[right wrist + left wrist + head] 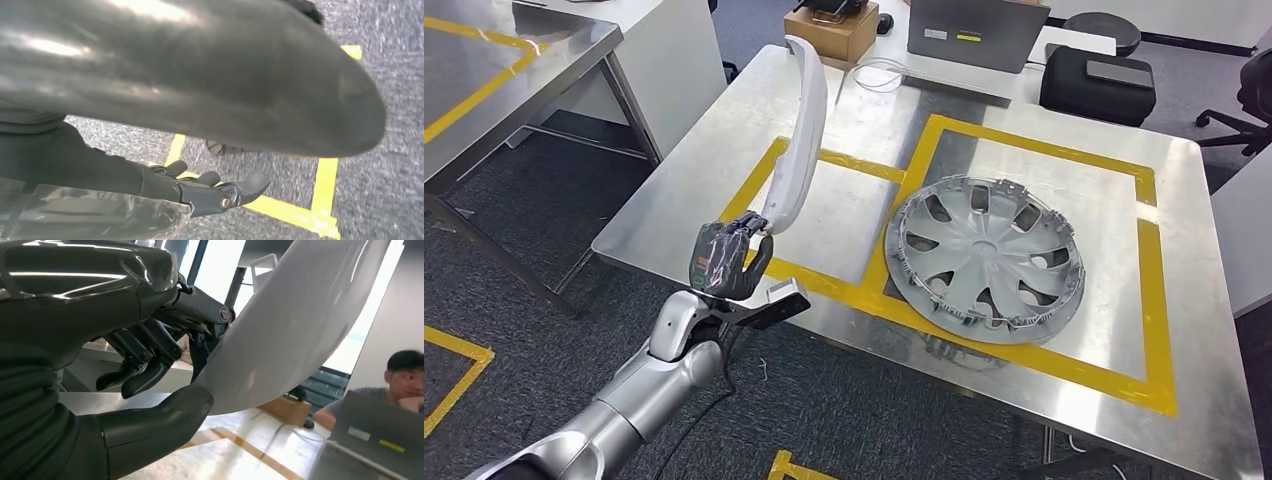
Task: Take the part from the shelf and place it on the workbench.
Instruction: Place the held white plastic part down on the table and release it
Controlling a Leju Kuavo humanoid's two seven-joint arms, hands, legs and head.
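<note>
I am pinching the lower end of the part (799,140), a long curved white panel, between the thumb and fingers of my left hand (729,258); it is standing nearly upright over the near left corner of the workbench (694,170), above the left yellow-taped square. My right hand (210,190) is hanging over the floor, holding nothing, its fingers loosely apart.

The hold is at one tip only, so I judge the tall panel could swing or slip out as I am lowering it, and land across the tape or off the near edge. If it tips to the right it could strike the hubcap (984,258) lying in the larger taped square just beside.

Farther back are a cardboard box (832,30), a laptop (974,30) and a black case (1096,85); a person (405,385) is sitting behind the laptop. None of these is blocking the left square.
</note>
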